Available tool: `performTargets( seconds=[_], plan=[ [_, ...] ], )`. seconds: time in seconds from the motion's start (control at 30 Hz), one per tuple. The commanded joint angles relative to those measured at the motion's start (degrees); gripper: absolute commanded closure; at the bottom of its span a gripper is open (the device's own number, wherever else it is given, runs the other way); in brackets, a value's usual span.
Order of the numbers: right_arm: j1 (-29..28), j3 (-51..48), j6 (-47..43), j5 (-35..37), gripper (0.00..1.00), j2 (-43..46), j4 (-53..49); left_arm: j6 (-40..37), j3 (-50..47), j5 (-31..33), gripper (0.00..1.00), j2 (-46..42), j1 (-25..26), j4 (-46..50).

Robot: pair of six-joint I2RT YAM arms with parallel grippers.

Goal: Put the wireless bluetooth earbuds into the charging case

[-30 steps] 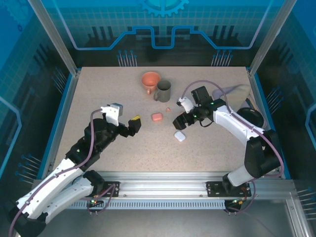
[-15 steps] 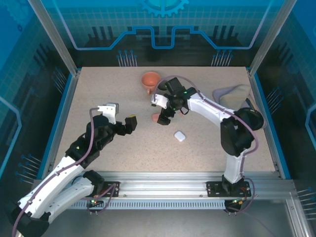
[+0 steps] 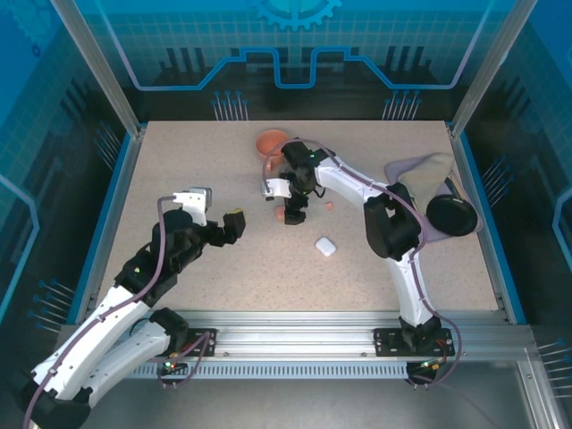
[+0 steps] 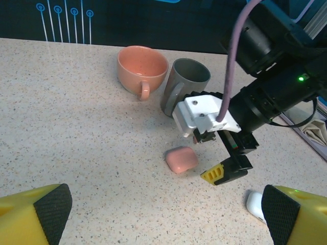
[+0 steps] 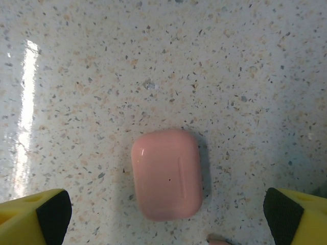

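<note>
Though apart, two cases [image 4: 181,160]; two mugs [image 4: 142,69]

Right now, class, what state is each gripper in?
Left gripper: open, holding nothing.
Right gripper: open, above the pink case, holding nothing.

The right gripper [image 3: 292,213] no longer hangs beside the white case [image 3: 325,247]. It has swung left across the table and now hovers straight above the pink case [image 5: 166,173], its fingers spread either side of that case without touching it. Its arm has partly straightened at the elbow, right of the pink case, and from above now covers the grey mug [image 4: 186,84] behind that case. The left gripper [image 3: 234,223] has drawn back slightly, a little further left of the pink case than before.
</note>
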State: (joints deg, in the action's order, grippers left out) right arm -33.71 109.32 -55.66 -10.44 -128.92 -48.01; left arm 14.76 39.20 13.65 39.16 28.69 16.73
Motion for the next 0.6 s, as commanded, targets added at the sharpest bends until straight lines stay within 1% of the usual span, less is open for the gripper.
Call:
performTargets(
  seconds=[0.0,0.2,0.33,0.57],
  plan=[
    [-0.55,3.98,-2.13,1.68,0.02,-3.56,-5.25,-1.58,0.84,-1.96,0.01,0.42,-0.72,0.41],
    [-0.76,6.25,-1.54,3.00,0.04,-7.13,-7.18,-1.97,0.96,-3.79,0.01,1.60,-0.83,-0.90],
    [-0.74,8.41,-0.33,3.87,0.11,-9.27,-7.96,-1.91,0.88,-3.81,0.01,2.15,-0.83,-1.24],
    [-0.91,10.82,0.46,4.19,0.17,-12.20,-9.55,-1.58,0.59,-3.98,0.01,2.44,-0.98,-1.26]
  ],
)
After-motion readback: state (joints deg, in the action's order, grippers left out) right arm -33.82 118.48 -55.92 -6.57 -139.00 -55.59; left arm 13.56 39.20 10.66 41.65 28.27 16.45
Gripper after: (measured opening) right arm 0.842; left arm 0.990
